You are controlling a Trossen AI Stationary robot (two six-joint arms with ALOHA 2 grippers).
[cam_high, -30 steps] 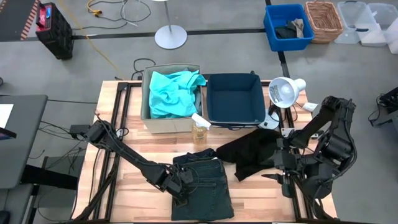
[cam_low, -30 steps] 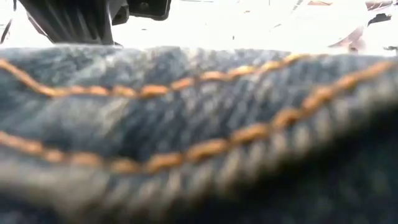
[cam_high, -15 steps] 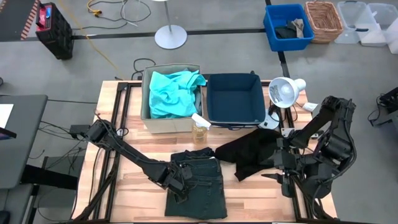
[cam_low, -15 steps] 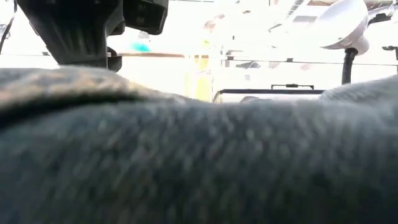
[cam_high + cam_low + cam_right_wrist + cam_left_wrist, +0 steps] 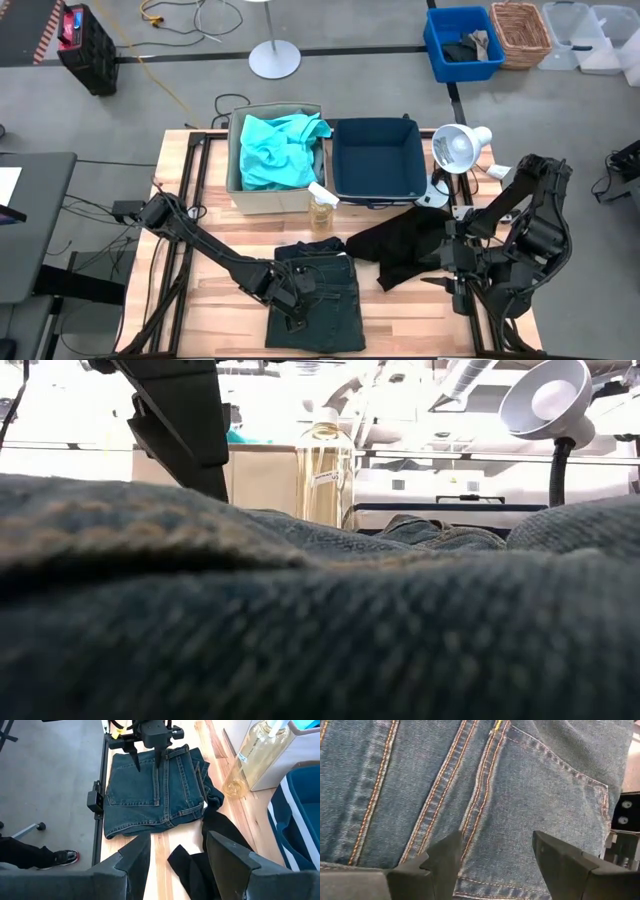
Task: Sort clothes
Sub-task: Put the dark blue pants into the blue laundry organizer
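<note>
Denim jeans (image 5: 318, 300) flat on table; left gripper (image 5: 290, 297) over them, jaws apart; right gripper (image 5: 175, 851) jaws apart, empty.

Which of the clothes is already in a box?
The bright turquoise top: it fills the beige box at the back of the table. The jeans and the black garment lie out on the wooden tabletop instead.

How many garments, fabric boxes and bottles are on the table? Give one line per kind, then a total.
Garments: 3 – jeans, black garment, turquoise top
Fabric boxes: 2 – beige box, navy box
Bottles: 1 – clear bottle
Total: 6
</note>
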